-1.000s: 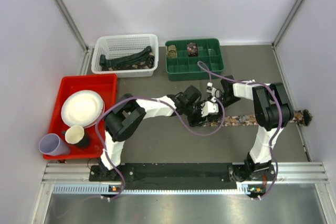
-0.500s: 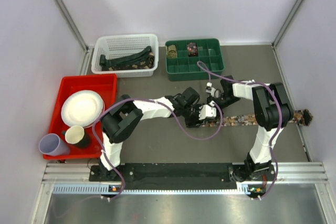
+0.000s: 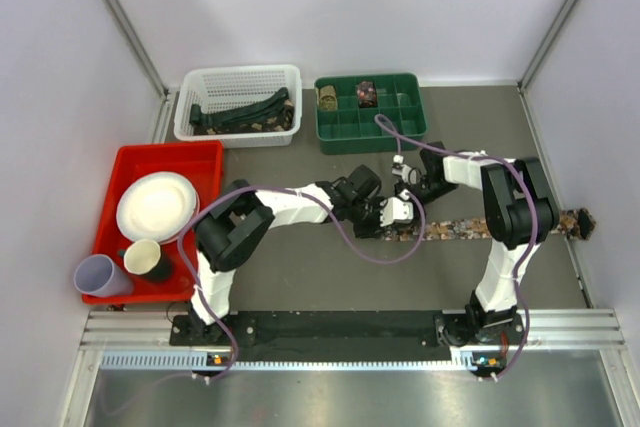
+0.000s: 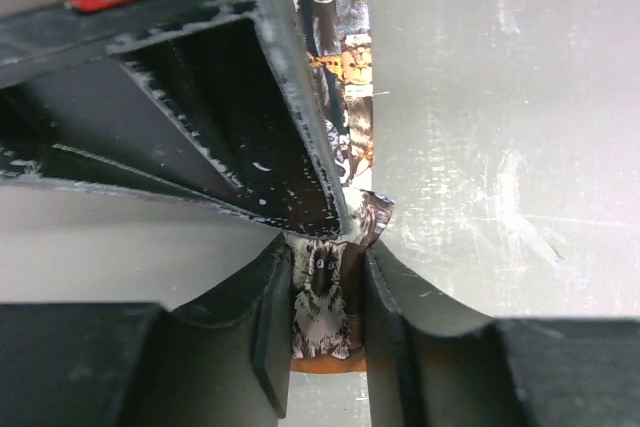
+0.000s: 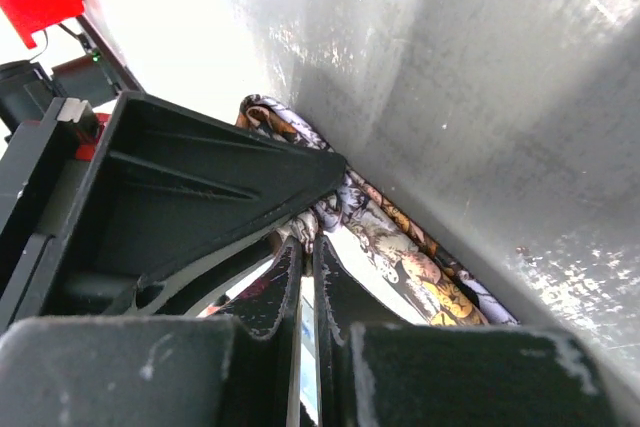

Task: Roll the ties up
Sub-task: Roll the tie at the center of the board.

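Observation:
A brown-red patterned tie [image 3: 480, 227] lies flat across the table, running right from the middle to its dark end [image 3: 580, 219]. Both grippers meet at its left end. My left gripper [image 3: 385, 219] stands over that end. In the left wrist view the folded tip [image 4: 322, 302] fills the gap in the left gripper [image 4: 328, 252], touching both fingers, and the strip [image 4: 345, 67] runs on upward. My right gripper [image 3: 405, 197] reaches in from behind. In the right wrist view the right gripper [image 5: 307, 242] is shut, pinching the edge of the tie [image 5: 410, 267].
A green compartment tray [image 3: 370, 137] at the back holds two rolled ties [image 3: 367, 93] [image 3: 327, 97]. A white basket [image 3: 240, 72] to its left holds loose dark ties [image 3: 240, 112]. A red tray [image 3: 110, 162] at the left carries a plate [image 3: 155, 205] and cups [image 3: 143, 259].
My left gripper's jaws have narrowed onto the folded end of the tie and shifted slightly left. The right gripper has stayed shut in place.

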Robot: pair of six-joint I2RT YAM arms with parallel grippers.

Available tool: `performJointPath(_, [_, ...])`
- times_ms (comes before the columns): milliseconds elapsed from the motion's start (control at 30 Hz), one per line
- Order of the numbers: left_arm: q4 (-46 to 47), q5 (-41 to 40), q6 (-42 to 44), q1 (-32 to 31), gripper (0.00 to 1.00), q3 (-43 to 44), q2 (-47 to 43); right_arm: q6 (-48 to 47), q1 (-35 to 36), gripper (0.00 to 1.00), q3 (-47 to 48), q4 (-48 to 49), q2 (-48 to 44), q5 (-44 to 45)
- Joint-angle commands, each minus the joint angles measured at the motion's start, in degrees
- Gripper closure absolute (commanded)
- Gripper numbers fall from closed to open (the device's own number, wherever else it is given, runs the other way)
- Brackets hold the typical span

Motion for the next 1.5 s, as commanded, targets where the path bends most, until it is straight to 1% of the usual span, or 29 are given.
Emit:
performJointPath(0, [-9.8, -4.9, 3.6, -0.3, 0.70, -5.3, 2.8, -2.9, -0.7, 1.00, 2.7, -1.4, 0.1, 1.7])
performJointPath(67, [-9.8, -4.6, 3.6, -0.3, 0.69, -5.8, 2.2, -2.9, -1.1, 1.00, 2.8, -1.1, 0.8, 2.5])
performJointPath(100, [-9.8, -4.4, 3.4, -0.4, 0.64, -5.8, 2.2, -4.5, -1.0, 1.00, 2.8, -0.4, 1.0, 2.7])
performJointPath(167, [-9.5, -4.2, 2.1, -0.2, 0.54, -5.7, 1.9, -4.5, -1.0, 1.00, 2.7, 0.3, 1.9, 3.3])
performJointPath(200, [-9.1, -4.0, 1.4, -0.1, 0.46, -5.4, 1.8, -4.5, -1.0, 1.00, 2.5, 0.7, 2.4, 3.7])
performJointPath(233, [-8.8, -3.5, 0.2, 0.2, 0.43, -5.5, 1.6, -4.6, -1.1, 1.00, 2.4, 1.5, 2.7, 4.4])
performJointPath(300, [-8.2, -1.2, -0.7, 1.4, 0.41, -6.3, 0.4, -5.2, -1.0, 1.00, 2.1, 2.1, 3.5, 5.3])
performJointPath(333, [-6.9, -0.8, -1.5, 1.8, 0.38, -6.8, -0.1, -5.4, -1.0, 1.00, 2.0, 2.5, 3.6, 5.9])
performJointPath(400, [-5.2, 1.5, -2.6, 3.4, 0.36, -8.6, -1.8, -6.0, -1.0, 1.00, 2.1, 2.8, 4.2, 6.3])
performJointPath(467, [-0.9, 3.1, -5.7, 5.7, 0.34, -10.2, -3.5, -6.5, -1.0, 1.00, 2.1, 3.2, 4.5, 7.1])
performJointPath(500, [0.8, 5.3, -7.1, 6.6, 0.32, -11.8, -4.1, -6.9, -1.0, 1.00, 2.0, 3.2, 4.6, 7.5])
performJointPath(533, [4.7, 6.4, -9.9, 7.5, 0.32, -12.6, -4.6, -7.2, -1.1, 1.00, 1.9, 3.3, 4.6, 8.2])
performJointPath(567, [6.5, 7.3, -11.4, 9.1, 0.32, -13.4, -5.4, -7.4, -1.0, 1.00, 1.8, 3.6, 4.5, 8.4])
performJointPath(633, [10.5, 9.9, -14.4, 10.6, 0.31, -16.2, -6.3, -8.0, -1.0, 1.00, 1.0, 4.2, 4.2, 9.5])
performJointPath(667, [15.9, 10.3, -14.8, 10.6, 0.31, -17.3, -7.4, -8.1, -1.0, 1.00, 0.7, 4.5, 4.1, 9.8])
performJointPath(767, [21.3, 12.6, -14.6, 10.6, 0.32, -19.9, -7.5, -7.9, -1.0, 1.00, 0.6, 5.0, 4.3, 10.5])
performJointPath(833, [23.1, 13.8, -15.9, 10.4, 0.32, -20.2, -6.8, -7.6, -0.7, 1.00, 0.8, 5.6, 4.2, 11.8])
performJointPath(967, [24.7, 14.8, -14.4, 9.6, 0.33, -20.2, -5.9, -7.5, -0.4, 1.00, 1.3, 4.4, 5.1, 14.2])
performJointPath(1100, [24.4, 14.9, -12.5, 8.6, 0.34, -19.9, -5.4, -7.2, -0.3, 1.00, 1.2, 3.9, 4.8, 16.3])
performJointPath(1233, [26.4, 13.9, -14.0, 7.6, 0.36, -19.2, -4.1, -7.4, 0.7, 1.00, 1.1, 3.3, 4.6, 18.2])
performJointPath(1333, [26.5, 13.3, -15.2, 7.2, 0.48, -17.5, -3.7, -7.5, 1.4, 1.00, 1.3, 3.1, 4.8, 19.2])
performJointPath(1367, [26.5, 13.3, -15.4, 7.2, 0.56, -17.0, -3.6, -7.4, 1.4, 1.00, 1.5, 3.0, 5.1, 19.4])
performJointPath(1467, [26.1, 13.2, -16.1, 7.0, 0.64, -15.6, -4.3, -7.4, 1.5, 1.00, 1.8, 2.5, 5.7, 20.1])
